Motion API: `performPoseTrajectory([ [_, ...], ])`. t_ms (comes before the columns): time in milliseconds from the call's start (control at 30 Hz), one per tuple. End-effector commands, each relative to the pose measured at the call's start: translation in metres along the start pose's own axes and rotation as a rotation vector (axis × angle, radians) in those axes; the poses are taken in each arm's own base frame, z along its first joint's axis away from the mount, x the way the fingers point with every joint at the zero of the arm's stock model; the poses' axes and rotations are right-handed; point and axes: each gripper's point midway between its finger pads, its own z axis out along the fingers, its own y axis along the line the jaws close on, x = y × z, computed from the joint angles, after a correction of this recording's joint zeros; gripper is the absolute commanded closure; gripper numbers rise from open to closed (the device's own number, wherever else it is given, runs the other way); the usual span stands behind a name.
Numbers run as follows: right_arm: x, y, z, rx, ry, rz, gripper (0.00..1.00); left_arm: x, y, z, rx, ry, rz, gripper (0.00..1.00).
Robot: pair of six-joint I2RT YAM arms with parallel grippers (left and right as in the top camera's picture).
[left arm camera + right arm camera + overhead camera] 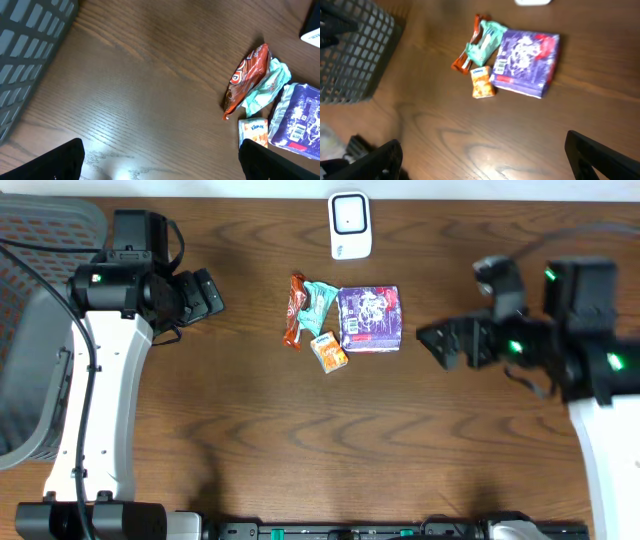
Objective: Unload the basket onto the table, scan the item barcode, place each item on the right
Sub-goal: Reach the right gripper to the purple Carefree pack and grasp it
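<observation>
Left gripper (211,293) and right gripper (433,346) are held wide open, empty, at frame sides; glossy purple packet (369,319) is laid flat centrally.

Top-down overhead; oblique wrists, shared snacks (352,320)

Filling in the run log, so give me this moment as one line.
left pincer: open, empty | right pincer: open, empty | purple packet: on table beside three smaller wrappers | scanner: far edge, untouched
</observation>
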Motion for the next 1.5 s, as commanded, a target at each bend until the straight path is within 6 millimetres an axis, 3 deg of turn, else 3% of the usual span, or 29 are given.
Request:
performPoseTrajectory([
  [0,-0.005,0.015,0.024,-0.121,0.056,0.009,0.01,-0.003,0.001,-0.006,-0.002,-0.02,-0.007,0.02],
  [400,-0.002,-0.008,0.082,-0.151,0.166,0.085,0.01,-0.003,0.001,-0.006,-0.002,-0.02,-0.007,0.02],
  [600,-0.008,-0.017,0.089,-0.121,0.151,0.075,0.01,-0.003,0.001,-0.006,-0.002,-0.02,-0.007,0.02],
  [767,-0.012,-0.047,0.091,0.049,0.131,0.049,0.01,-0.003,0.001,-0.006,-0.002,-0.02,-0.007,0.02],
  [1000,-0.019,-0.059,0.104,0.08,0.114,0.051,0.01,-0.003,0.001,-0.006,-0.002,-0.02,-0.007,0.02],
  [1233,-0.011,-0.087,0.149,0.095,0.17,0.116,0.02,-0.003,0.001,-0.006,-0.002,-0.02,-0.007,0.02],
  [1400,-0.004,-0.111,0.183,0.068,0.192,0.154,0.22,-0.003,0.001,-0.006,-0.002,-0.02,-0.007,0.02],
  [1467,-0.001,-0.115,0.192,0.021,0.201,0.179,0.2,-0.003,0.001,-0.006,-0.002,-0.02,-0.007,0.02],
])
